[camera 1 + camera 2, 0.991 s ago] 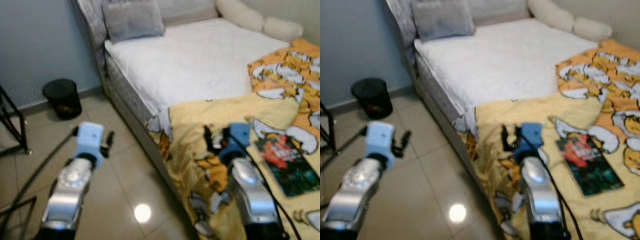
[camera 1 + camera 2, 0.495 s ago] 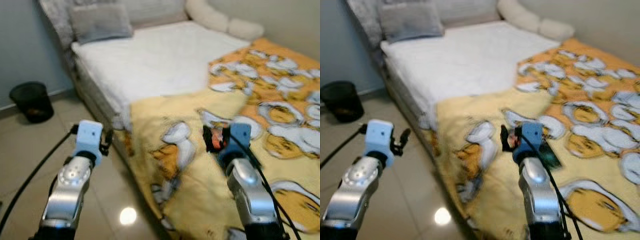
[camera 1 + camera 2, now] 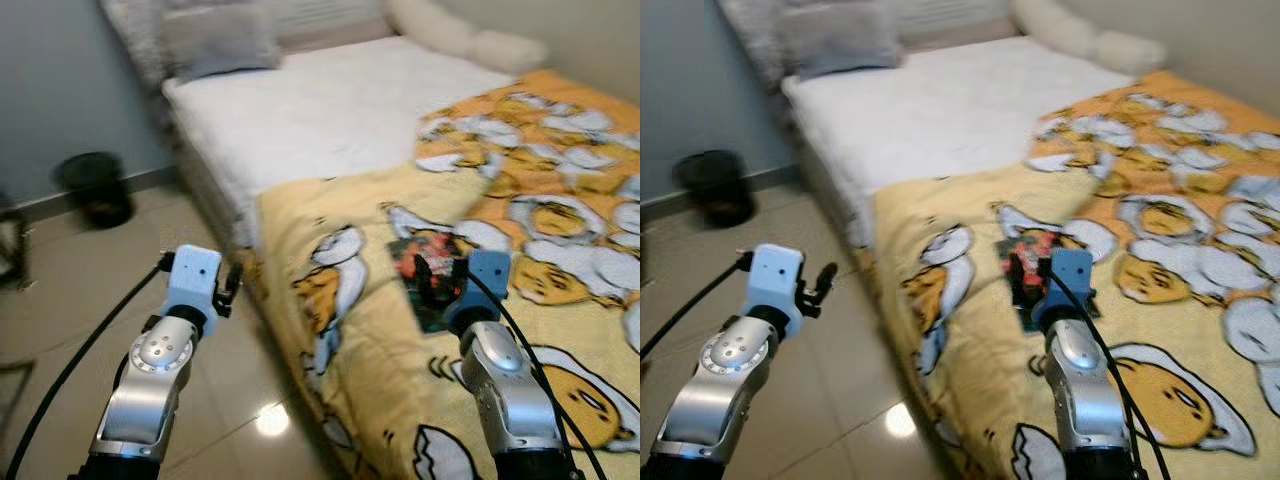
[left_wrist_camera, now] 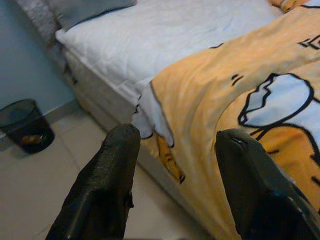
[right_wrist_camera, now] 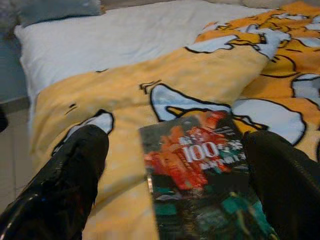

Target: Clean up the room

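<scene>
Head views: book [image 3: 428,277] flat on yellow cartoon blanket [image 3: 340,370] on bed [image 3: 330,120], right behind fingers of right claw [image 3: 432,278]. Left claw [image 3: 232,285] over tiled floor [image 3: 60,290]; black bin [image 3: 95,187] at 11 o'clock.

Left wrist: fingers [image 4: 107,185] apart, nothing between, facing blanket edge.

Right wrist: fingers [image 5: 70,175] spread wide, straddling book [image 5: 200,165], not gripping.

Soft matt cloth blanket [image 3: 360,330] with printed pattern; glossy paper book cover [image 5: 200,165] lying on it. Beside the blanket, polished reflective floor tile [image 3: 250,400].
</scene>
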{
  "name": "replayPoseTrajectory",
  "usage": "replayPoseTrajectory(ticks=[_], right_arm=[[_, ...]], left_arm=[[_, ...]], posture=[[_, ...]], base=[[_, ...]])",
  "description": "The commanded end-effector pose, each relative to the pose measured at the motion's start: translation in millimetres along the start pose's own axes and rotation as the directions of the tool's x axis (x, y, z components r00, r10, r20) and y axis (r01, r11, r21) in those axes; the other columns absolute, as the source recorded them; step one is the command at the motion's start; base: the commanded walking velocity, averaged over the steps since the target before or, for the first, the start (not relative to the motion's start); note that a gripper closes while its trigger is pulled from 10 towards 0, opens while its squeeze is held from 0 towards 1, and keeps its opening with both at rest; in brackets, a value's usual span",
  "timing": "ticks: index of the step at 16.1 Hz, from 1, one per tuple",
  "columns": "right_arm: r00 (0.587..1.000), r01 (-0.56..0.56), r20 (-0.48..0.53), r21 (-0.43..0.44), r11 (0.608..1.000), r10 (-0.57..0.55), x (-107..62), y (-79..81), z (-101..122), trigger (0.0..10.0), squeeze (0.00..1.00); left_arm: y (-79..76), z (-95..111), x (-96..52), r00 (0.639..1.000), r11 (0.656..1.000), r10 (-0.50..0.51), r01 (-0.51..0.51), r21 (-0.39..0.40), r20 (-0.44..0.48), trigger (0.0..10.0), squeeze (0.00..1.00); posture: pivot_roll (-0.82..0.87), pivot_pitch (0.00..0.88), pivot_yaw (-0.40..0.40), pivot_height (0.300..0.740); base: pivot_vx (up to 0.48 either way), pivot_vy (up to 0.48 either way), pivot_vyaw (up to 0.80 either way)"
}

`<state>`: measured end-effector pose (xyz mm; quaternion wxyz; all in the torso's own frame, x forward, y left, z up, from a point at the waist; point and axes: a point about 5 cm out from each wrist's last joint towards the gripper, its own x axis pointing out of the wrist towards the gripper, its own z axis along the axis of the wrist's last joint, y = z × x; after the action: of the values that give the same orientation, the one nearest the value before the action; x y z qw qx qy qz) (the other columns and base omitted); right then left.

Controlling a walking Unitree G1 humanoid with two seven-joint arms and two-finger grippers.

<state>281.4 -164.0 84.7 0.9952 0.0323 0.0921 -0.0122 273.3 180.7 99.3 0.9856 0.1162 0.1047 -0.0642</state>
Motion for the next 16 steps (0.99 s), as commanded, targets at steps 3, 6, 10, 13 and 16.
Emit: replayPoseTrajectory(ticks=[3,6,10,13,16], right_arm=[[1.000,-0.006,0.021,0.040,0.999,0.005,-2.3,0.7,7,10.0,0.00],[0.999,0.016,-0.032,0.054,0.998,-0.015,-7.1,-2.2,0,10.0,0.00],[0.965,0.174,-0.218,0.132,0.976,-0.143,-8.5,-25.5,-29,10.0,0.00],[0.912,0.312,-0.368,0.341,0.887,-0.179,1.2,-46.4,-51,10.0,0.00],[0.906,0.335,-0.397,0.466,0.819,-0.145,5.7,-54.6,-56,10.0,0.00]], left_arm=[[1.0,6,-4.3,0.999,0.997,-0.049,0.048,0.054,0.017,10.0,0.00],[-4.1,3,-13.1,0.990,0.985,-0.137,0.135,0.106,0.012,10.0,0.00],[-3.0,-2,-14.8,0.975,0.968,-0.224,0.222,0.113,0.000,10.0,0.00],[-16.0,3,-4.8,0.904,0.888,-0.426,0.424,0.180,-0.031,10.0,0.00],[-18.6,6,0.4,0.867,0.840,-0.495,0.494,0.225,-0.058,10.0,0.00]], posture=[[-0.02,0.000,-0.013,0.740],[-0.02,0.000,-0.024,0.740],[-0.04,0.000,0.002,0.740],[-0.07,0.000,0.029,0.740],[-0.08,0.000,0.039,0.740]], base=[[0.000,0.000,0.00],[0.000,0.000,0.00],[0.000,0.000,0.00],[0.000,0.000,0.00],[0.000,0.000,0.00]])
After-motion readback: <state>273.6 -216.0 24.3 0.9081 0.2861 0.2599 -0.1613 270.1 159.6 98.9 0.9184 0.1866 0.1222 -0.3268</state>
